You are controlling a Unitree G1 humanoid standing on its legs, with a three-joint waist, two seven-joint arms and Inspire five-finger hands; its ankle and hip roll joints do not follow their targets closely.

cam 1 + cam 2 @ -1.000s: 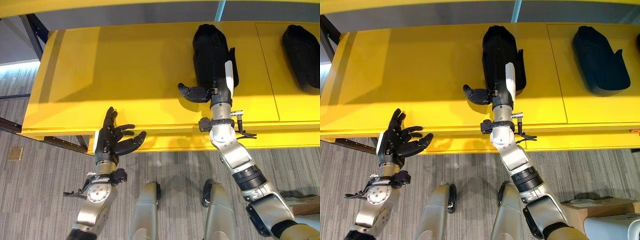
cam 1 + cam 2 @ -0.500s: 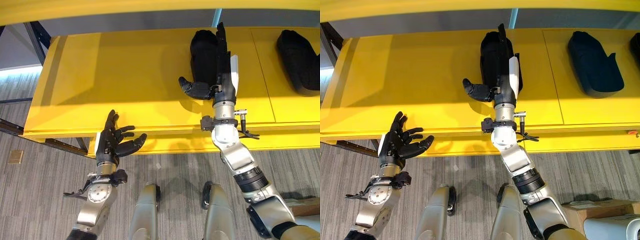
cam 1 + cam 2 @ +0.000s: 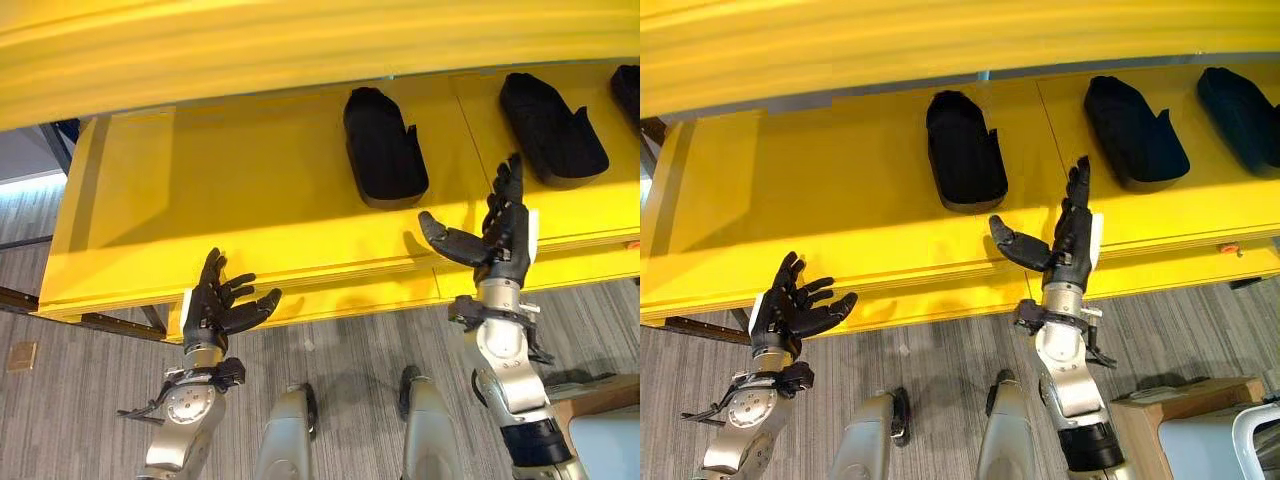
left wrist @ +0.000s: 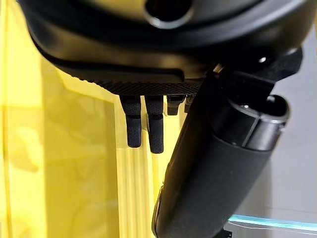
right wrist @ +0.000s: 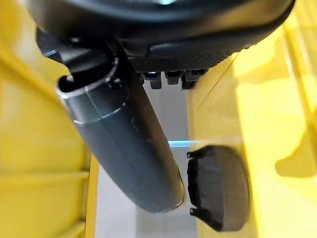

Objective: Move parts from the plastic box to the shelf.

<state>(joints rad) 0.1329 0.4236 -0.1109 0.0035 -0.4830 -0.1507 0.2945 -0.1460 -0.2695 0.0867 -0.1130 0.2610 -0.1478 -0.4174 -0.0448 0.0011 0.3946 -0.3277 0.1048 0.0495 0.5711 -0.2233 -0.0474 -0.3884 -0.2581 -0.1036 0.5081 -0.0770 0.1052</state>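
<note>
A black moulded part (image 3: 383,147) lies on the yellow shelf (image 3: 230,200), with nothing touching it. Two more black parts (image 3: 550,130) (image 3: 1240,115) rest further right on the same shelf. My right hand (image 3: 505,250) is open and empty, fingers straight up and thumb spread, hovering at the shelf's front edge just below and right of the first part. In the right wrist view that part (image 5: 220,186) shows past the thumb (image 5: 133,144), apart from it. My left hand (image 3: 212,315) is open and empty, raised in front of the shelf's front left edge.
A second yellow board (image 3: 300,50) overhangs the shelf from above. A cardboard box (image 3: 1180,400) and a pale plastic box (image 3: 1230,445) sit on the carpet at the lower right. The shelf's left half is bare.
My right hand has come off the black part and drawn back from the shelf top to its front edge. The camera has shifted, bringing more parts into view. The left hand holds its pose.
</note>
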